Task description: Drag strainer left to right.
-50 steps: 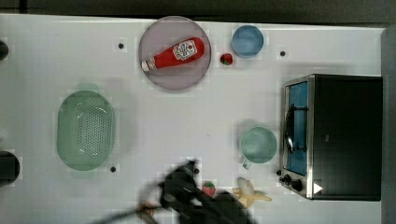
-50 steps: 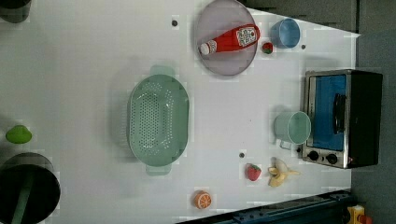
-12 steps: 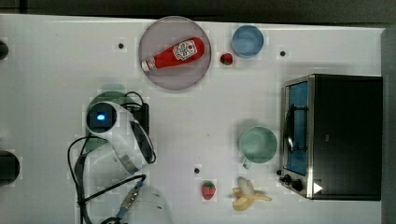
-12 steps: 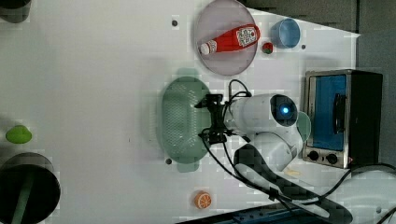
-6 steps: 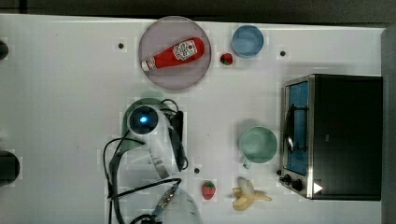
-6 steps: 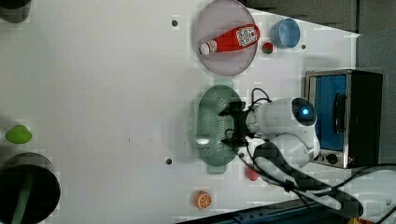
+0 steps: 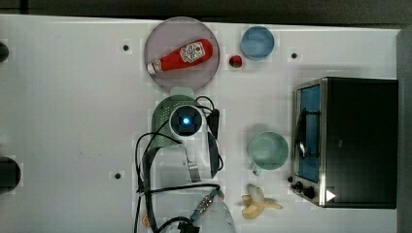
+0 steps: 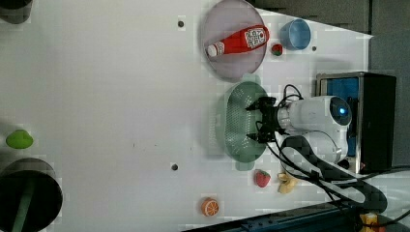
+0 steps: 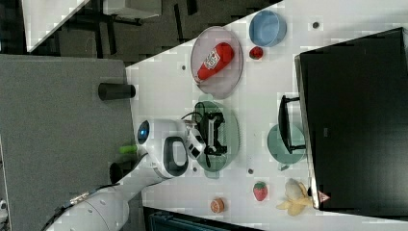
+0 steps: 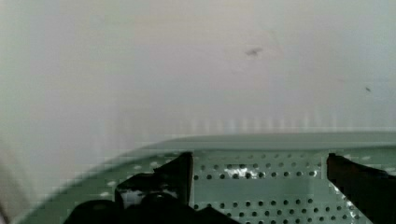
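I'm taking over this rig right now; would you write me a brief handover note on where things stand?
Gripper: open, fingers spread inside the strainer's bowl, not clamped on anything.
Strainer: on the table just below the plate holding the ketchup bottle in the top view, with the mug to its right and apart from it.
Done: the strainer has been dragged rightward from its start near the top view's left side.
Left: perhaps a little more drag toward the mug, then lift the gripper out.

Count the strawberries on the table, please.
2. One strawberry lies between the plate and blue bowl; another strawberry lies beside the banana. Others may be hidden.
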`<state>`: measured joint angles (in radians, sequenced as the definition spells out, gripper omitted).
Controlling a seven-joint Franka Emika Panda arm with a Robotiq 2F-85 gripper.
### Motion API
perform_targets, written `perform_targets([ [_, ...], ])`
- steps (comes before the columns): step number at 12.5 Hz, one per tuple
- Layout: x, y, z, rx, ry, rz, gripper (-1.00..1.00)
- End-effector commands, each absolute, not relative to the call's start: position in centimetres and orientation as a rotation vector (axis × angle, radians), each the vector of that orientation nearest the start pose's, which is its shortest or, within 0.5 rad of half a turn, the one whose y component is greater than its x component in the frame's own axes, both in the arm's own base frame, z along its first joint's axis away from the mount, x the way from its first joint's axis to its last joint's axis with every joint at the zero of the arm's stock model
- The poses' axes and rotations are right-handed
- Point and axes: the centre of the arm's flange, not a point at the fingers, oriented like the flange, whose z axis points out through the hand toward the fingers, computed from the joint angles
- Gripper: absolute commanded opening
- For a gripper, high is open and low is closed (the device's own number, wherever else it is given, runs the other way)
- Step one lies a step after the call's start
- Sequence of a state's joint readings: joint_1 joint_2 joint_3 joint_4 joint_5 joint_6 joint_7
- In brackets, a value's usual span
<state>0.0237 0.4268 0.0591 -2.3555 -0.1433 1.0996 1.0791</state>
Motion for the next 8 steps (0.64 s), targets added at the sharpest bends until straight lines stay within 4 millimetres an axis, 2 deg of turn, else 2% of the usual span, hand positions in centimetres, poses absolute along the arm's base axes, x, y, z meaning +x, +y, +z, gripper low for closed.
perform_targets([
  [1, 48.6, 2.2, 15.4, -2.316, 2.305, 0.026, 1.00],
  [8, 48.3, -4.9, 15.4, -2.310, 2.359, -0.003, 1.00],
])
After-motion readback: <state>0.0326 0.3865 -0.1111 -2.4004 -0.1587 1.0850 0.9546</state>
